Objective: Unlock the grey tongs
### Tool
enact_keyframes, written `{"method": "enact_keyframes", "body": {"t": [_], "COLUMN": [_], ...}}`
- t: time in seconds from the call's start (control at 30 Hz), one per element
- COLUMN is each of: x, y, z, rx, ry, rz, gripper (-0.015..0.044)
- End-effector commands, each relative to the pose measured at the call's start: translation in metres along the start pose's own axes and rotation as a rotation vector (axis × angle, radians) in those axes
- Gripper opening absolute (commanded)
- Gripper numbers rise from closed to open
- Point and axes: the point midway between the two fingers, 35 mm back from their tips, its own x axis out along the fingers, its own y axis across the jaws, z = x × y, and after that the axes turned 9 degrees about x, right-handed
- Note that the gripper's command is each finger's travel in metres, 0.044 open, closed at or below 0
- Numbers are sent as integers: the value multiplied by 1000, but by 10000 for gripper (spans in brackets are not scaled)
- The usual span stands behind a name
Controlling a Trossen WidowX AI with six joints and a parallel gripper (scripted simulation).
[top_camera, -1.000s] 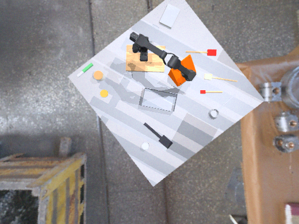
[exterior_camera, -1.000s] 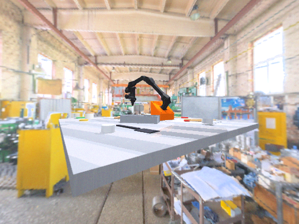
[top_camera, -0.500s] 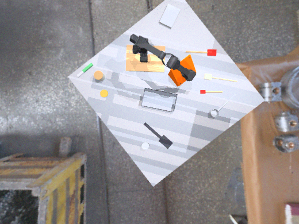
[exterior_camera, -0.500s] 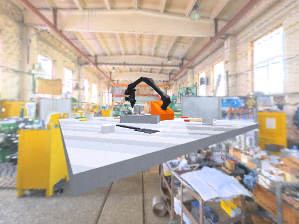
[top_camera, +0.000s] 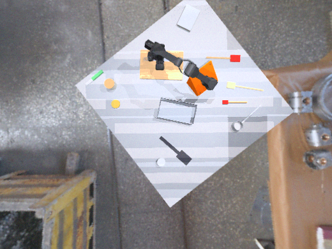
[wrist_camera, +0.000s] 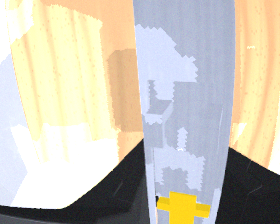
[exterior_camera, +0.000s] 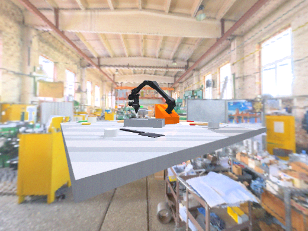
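The grey tongs (wrist_camera: 200, 100) fill the middle of the wrist view as a broad grey shape, with a yellow cross-shaped part at the bottom. My gripper (wrist_camera: 174, 142) (exterior_camera: 136, 112) is shut on the tongs, with a black finger on each side. It points down above the wooden board (top_camera: 147, 75) (wrist_camera: 60, 75). The tips and hinge cannot be made out, so whether the tongs are locked does not show. The gap between tongs and board is unclear. The roasting tin (top_camera: 175, 112) (exterior_camera: 142, 122) stands in front of the board, with nothing seen lying across it.
An orange block (top_camera: 210, 67) (exterior_camera: 163, 115) stands at the arm's base. A black spatula (top_camera: 184, 158) (exterior_camera: 151, 135) and a white round pot (top_camera: 160, 162) (exterior_camera: 111, 132) lie beyond the tin. A ladle (top_camera: 237, 126) and several utensils lie right; a yellow disc (top_camera: 115, 104) and an orange-topped pot (top_camera: 109, 83) left.
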Motion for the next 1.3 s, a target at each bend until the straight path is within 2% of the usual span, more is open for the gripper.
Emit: {"method": "enact_keyframes", "body": {"t": [0.0, 1.0, 1.27], "x": [8, 49, 47], "y": [0, 2, 1], "z": [-1, -5, -5], "rx": [5, 4, 0], "ry": [0, 1, 3], "rz": [4, 5, 2], "gripper": [-150, -150, 60]}}
